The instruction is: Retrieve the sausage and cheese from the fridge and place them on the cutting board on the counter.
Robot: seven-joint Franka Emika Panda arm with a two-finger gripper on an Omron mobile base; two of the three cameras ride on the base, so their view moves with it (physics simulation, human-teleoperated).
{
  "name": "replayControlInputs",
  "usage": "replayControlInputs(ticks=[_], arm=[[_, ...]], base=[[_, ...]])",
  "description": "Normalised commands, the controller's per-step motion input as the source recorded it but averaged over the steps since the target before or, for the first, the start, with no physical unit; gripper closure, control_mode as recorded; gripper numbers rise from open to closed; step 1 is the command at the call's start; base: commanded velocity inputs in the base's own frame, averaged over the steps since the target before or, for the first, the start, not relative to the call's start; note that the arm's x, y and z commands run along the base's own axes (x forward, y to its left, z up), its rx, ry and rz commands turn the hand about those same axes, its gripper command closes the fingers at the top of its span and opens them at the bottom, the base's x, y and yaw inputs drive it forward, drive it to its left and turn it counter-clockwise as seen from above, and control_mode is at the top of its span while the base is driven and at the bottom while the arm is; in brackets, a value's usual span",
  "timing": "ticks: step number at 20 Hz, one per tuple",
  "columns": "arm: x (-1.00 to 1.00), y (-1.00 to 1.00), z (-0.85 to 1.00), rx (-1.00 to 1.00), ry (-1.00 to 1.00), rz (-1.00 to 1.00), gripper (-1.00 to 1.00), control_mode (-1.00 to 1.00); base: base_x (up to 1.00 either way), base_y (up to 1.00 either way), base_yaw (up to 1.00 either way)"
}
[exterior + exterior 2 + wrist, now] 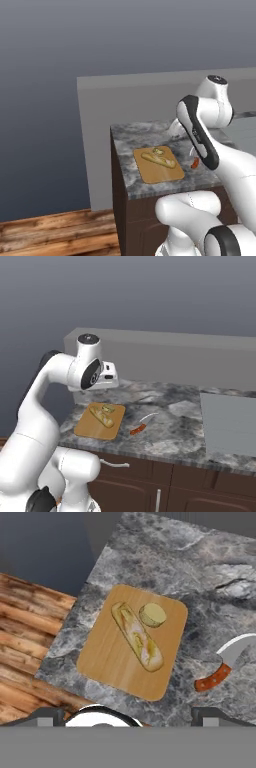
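Your gripper (127, 719) hangs above the counter (200, 577) with its jaws spread wide and nothing between them; in the hand view you see the two dark finger tips (44, 716) far apart at the bottom, looking down on the cutting board (112, 662). The cutting board lies near the counter's left end, close to the front edge, with bare stone showing all round it.

On the board you have a long pale, tan-streaked piece (136, 636) lying diagonally across it. It does not look dark red-brown here, so I cannot say for sure that it is the sausage. Just beside its upper end, toward the board's back corner, sits a small round pale yellow piece (152, 615), seemingly the cheese; whether the two touch is hard to tell.

To the right of the board, apart from it, a knife (227, 662) with an orange-red handle and a curved pale blade lies flat on the stone. In the right base view a flat grey panel (227, 423) is set into the counter further right.
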Motion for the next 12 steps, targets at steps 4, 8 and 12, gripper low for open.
replayControlInputs(ticks=[4,8,12], arm=[[-0.6,0.0,0.48,0.04,-0.05,-0.18,-1.0,-1.0],[-0.49,0.0,0.41,0.0,-0.06,-0.17,-1.0,-1.0],[-0.21,0.01,0.15,0.0,-0.07,-0.13,-1.0,-1.0]], base=[[0.0,0.0,0.0],[0.0,0.0,0.0],[0.0,0.0,0.0]])
